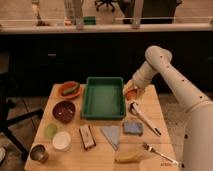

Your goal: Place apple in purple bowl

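The gripper [132,91] hangs at the apple [132,94], just right of the green tray [103,97]; whether it grips, I cannot tell. The tray lies between the apple and the purple bowl [64,111] on the bench [100,155].

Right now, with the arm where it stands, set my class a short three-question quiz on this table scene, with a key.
1. True or false: the apple already lies in the purple bowl.
2. As the camera sees it, where is the gripper relative to the green tray? A) on its left B) on its right, at the apple C) over its middle
3. Fill in: in the camera view, the purple bowl stands on the tray's ____ side.

Key: 1 false; 2 B; 3 left.
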Controlling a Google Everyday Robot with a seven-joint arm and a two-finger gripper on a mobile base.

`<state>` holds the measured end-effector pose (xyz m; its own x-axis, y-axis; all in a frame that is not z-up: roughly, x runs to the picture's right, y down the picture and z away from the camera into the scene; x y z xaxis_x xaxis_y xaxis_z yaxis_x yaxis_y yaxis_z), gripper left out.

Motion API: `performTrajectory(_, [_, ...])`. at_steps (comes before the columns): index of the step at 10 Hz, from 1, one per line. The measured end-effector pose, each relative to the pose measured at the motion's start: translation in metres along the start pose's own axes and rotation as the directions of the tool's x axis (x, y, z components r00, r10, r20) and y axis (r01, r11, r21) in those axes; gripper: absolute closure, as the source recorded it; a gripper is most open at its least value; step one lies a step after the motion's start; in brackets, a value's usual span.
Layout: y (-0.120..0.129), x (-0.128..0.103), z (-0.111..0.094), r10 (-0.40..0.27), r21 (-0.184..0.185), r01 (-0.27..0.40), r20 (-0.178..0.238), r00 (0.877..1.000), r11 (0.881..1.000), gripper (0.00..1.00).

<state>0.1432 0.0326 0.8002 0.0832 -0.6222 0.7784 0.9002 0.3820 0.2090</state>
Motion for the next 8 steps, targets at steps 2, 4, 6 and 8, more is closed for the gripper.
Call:
performTrajectory(2, [-0.019,-0.005,0.005,-0.043,-0.001,0.043,0.014,0.999,0.999,1.00])
performTrajectory(4, [-0.035,-0.009,0.012,-0.083,-0.003,0.083,0.029,0.996,0.997,1.00])
performTrajectory(6, [-0.055,-0.013,0.022,-0.132,-0.005,0.132,0.052,0.990,0.991,1.00])
performTrajectory(8, [-0.073,-0.016,0.030,-0.173,-0.005,0.174,0.072,0.982,0.985,1.00])
